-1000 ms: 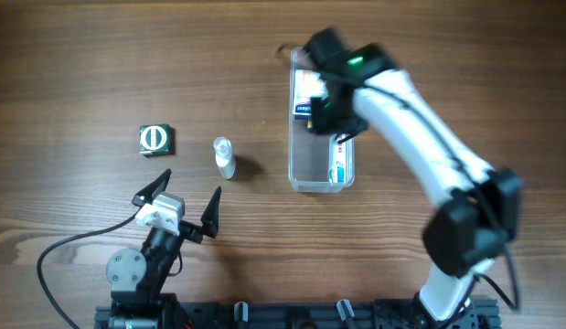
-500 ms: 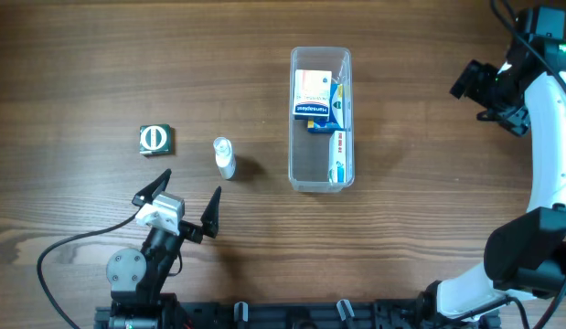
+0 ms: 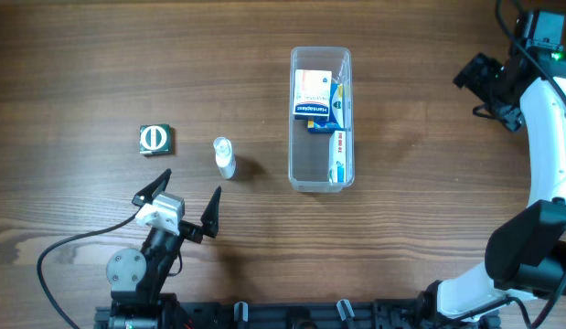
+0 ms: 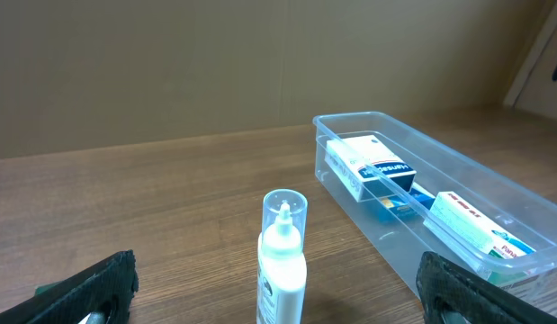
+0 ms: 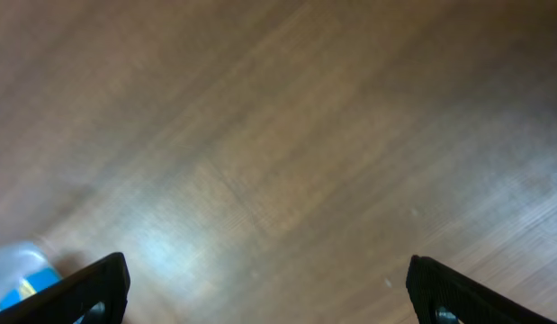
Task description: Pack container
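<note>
Both open, empty: left tool [image 3: 189,185], right tool [image 3: 475,94]; container [image 3: 312,163] between them, untouched.

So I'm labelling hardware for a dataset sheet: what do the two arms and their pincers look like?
The right arm has white links, black joints and a green light by the wrist; the right pincer is black. The left pincer has black pointed fingers on a white body; the left arm is black with a grey round disc and a black cable.
</note>
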